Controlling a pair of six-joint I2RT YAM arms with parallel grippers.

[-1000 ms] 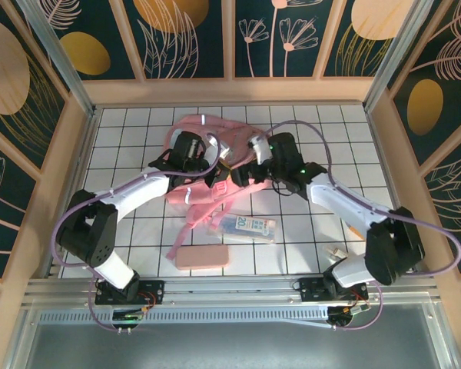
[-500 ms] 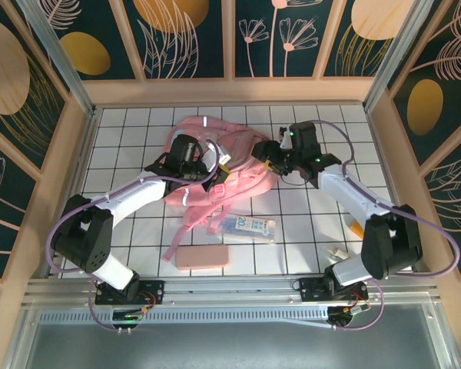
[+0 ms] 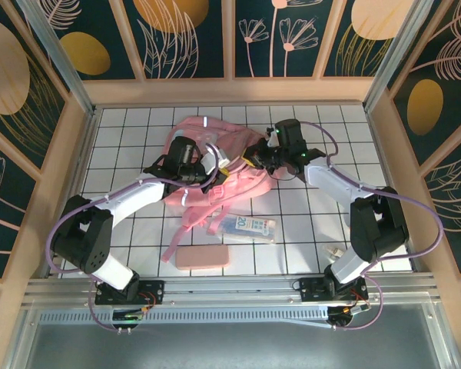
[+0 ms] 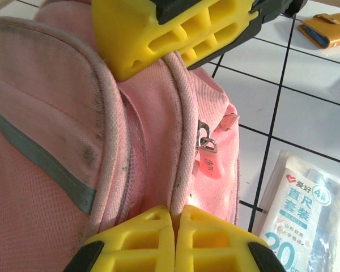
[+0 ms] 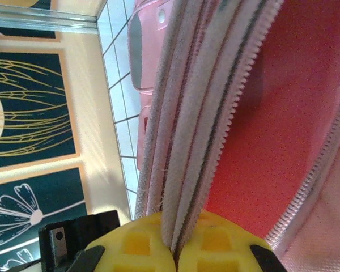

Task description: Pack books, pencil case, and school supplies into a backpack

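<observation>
Pencil case (image 3: 202, 257) lies nearest my bases, flat on the table (image 3: 300, 231), with the end of a pink strap (image 3: 173, 250) just left of it. Small whitish item (image 3: 336, 252) off to the right, too small to identify.

Next out is the packet (image 3: 244, 227), flat, "20" print up. Its left end meets the straps; cannot tell if they touch. In the left wrist view the packet (image 4: 306, 221) sits just beside the backpack's edge.

Backpack (image 3: 215, 138) is mid-table, lying down, both my arms on it. My left fingers (image 3: 217, 175) are pressed together on it. Up close, the left fingers (image 4: 178, 229) pinch a corded pink seam with no gap between the pads, and a zipper pull (image 4: 207, 144) hangs just beyond. My right fingers (image 4: 175, 28) sit on the same seam further along.

My right fingers (image 3: 253, 160) are also clamped. In the right wrist view the right fingers (image 5: 175, 252) grip the corded rim beside the zip teeth (image 5: 238, 102), and the reddish lining (image 5: 283, 113) shows in the gap.

Orange-yellow wallet or small notebook lies on the table past the backpack, apart from it.

Dark floral wall panels (image 3: 184, 38) are at the back.
</observation>
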